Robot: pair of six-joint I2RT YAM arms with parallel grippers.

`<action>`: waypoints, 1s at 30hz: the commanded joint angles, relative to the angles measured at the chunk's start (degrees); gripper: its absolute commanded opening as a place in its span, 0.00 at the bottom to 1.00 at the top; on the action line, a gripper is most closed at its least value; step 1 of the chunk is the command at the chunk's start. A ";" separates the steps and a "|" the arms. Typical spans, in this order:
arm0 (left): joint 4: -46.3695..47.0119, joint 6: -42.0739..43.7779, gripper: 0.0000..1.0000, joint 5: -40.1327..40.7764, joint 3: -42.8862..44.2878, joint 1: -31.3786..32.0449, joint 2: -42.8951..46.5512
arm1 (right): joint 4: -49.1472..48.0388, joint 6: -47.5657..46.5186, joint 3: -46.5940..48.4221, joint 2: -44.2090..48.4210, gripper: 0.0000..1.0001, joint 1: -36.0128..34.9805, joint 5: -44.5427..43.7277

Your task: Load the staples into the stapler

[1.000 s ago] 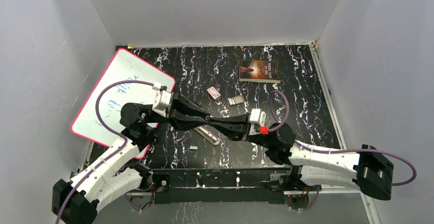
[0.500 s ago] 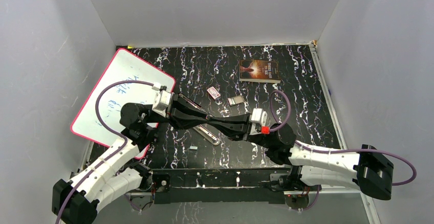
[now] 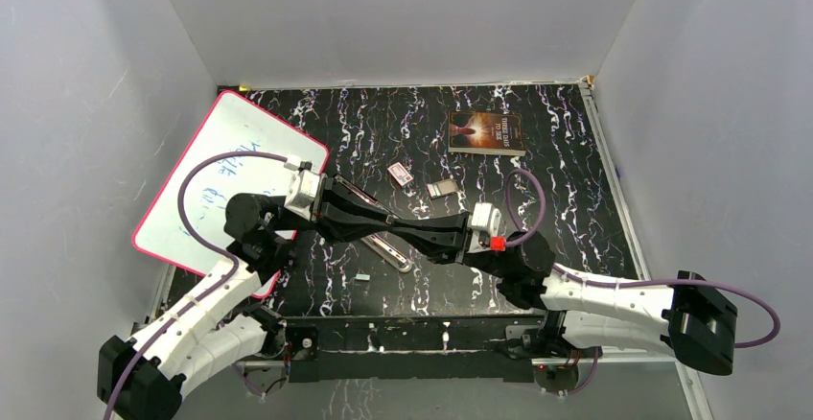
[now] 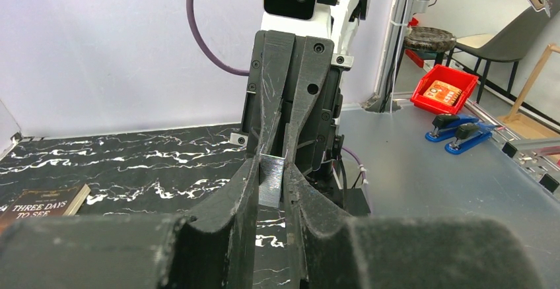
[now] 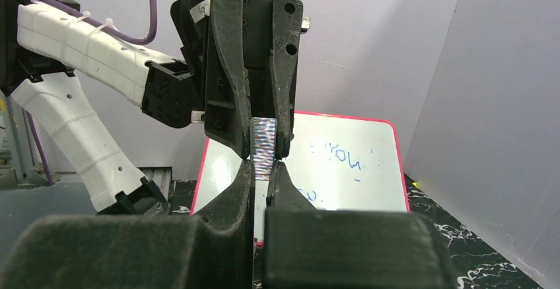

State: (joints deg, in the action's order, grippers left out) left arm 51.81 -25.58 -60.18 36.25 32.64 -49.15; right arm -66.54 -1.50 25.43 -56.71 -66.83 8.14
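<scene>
the left hand (image 4: 271,170) and right hand (image 5: 263,173) meet tip to tip above the marbled surface (image 3: 566,161), both pinching the staples (image 5: 264,142) between them; the stapler (image 3: 391,251) lies close by.

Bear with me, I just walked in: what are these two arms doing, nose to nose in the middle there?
They meet tip to tip above the table with one strip of staples between them. The right gripper is shut on one end and the left gripper pinches the other, so it looks like a handover. What seems to be the stapler, slim and silvery, lies on the table beneath them with neither gripper on it.
</scene>
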 commanded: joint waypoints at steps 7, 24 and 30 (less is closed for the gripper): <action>2.68 0.97 0.00 -1.25 1.72 0.51 1.02 | -4.33 0.41 2.88 0.24 0.23 0.20 -1.88; -3.32 6.78 0.00 1.65 2.79 0.51 1.60 | 14.17 -3.68 0.05 10.61 0.62 0.18 -13.06; -15.58 14.50 0.00 5.07 6.28 0.49 2.65 | 23.72 -4.69 0.58 11.36 0.62 0.12 -25.80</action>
State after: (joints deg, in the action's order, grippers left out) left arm 43.51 -18.39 -57.69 37.95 32.86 -48.14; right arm -50.17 -4.47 25.32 -45.28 -66.81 -6.83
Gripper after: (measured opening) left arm 0.162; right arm 0.619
